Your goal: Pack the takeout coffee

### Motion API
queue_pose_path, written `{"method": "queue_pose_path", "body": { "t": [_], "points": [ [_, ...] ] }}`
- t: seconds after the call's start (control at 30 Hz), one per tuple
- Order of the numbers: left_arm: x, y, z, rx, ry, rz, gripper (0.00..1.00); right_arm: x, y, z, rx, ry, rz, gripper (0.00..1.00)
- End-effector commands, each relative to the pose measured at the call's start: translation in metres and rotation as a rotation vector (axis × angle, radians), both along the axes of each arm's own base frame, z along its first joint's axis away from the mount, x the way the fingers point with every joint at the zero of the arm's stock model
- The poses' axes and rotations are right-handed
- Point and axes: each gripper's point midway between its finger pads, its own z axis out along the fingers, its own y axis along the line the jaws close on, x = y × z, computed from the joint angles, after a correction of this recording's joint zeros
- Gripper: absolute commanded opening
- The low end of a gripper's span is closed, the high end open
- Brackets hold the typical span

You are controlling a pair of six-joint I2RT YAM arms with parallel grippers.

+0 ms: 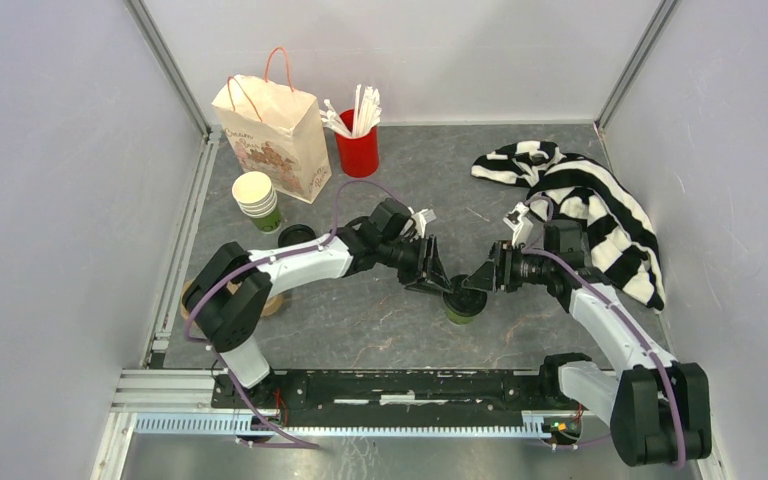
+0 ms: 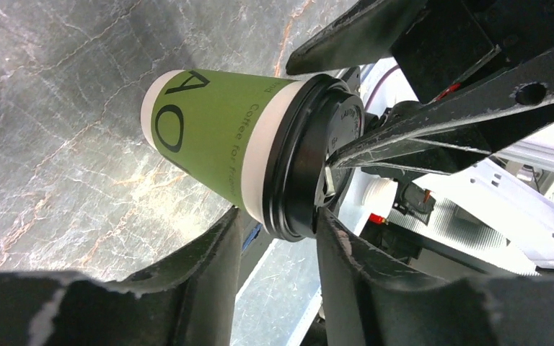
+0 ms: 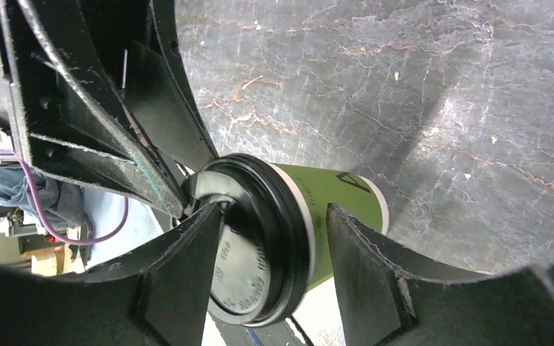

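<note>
One green takeout cup (image 1: pixel 465 305) with a black lid stands upright mid-table. My left gripper (image 1: pixel 428 275) and right gripper (image 1: pixel 478 280) meet over it from either side. In the left wrist view the cup (image 2: pixel 209 137) fills the middle. My left gripper (image 2: pixel 278 223) is open and straddles the lid's rim (image 2: pixel 303 166), with one fingertip on the lid top. In the right wrist view my right gripper (image 3: pixel 274 216) is open the same way round the lid (image 3: pixel 260 252) and cup wall (image 3: pixel 332 194). Loose black lids lie at the left by the stack.
A printed paper bag (image 1: pixel 270 135) with red handles stands at the back left. Beside it are a red cup of white sticks (image 1: pixel 358 150) and a stack of lidless green cups (image 1: pixel 257 200). A striped cloth (image 1: pixel 580 205) lies at the right. A brown piece (image 1: pixel 272 303) shows under the left arm.
</note>
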Motion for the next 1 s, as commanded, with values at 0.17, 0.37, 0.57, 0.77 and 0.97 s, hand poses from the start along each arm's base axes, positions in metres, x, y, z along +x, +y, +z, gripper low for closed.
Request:
{"method": "queue_pose_path", "body": {
  "t": [0.17,0.37,0.57,0.77,0.97],
  "points": [
    [0.003,-0.016,0.028,-0.110,0.006,0.048,0.56,0.018,-0.030,0.013,-0.258,-0.001,-0.059,0.82],
    [0.007,-0.016,0.036,-0.091,-0.021,0.052,0.68,-0.001,-0.041,0.022,-0.315,0.049,-0.094,0.87],
    [0.004,-0.007,0.023,-0.019,-0.018,0.039,0.65,-0.018,-0.026,0.013,-0.207,0.040,-0.040,0.81],
    [0.004,0.006,0.038,-0.047,-0.056,0.092,0.75,-0.005,-0.019,0.024,-0.169,-0.025,-0.026,0.71],
    [0.003,0.016,0.032,-0.041,-0.019,0.141,0.52,-0.007,-0.016,0.021,-0.144,-0.015,-0.017,0.57]
  ]
}}
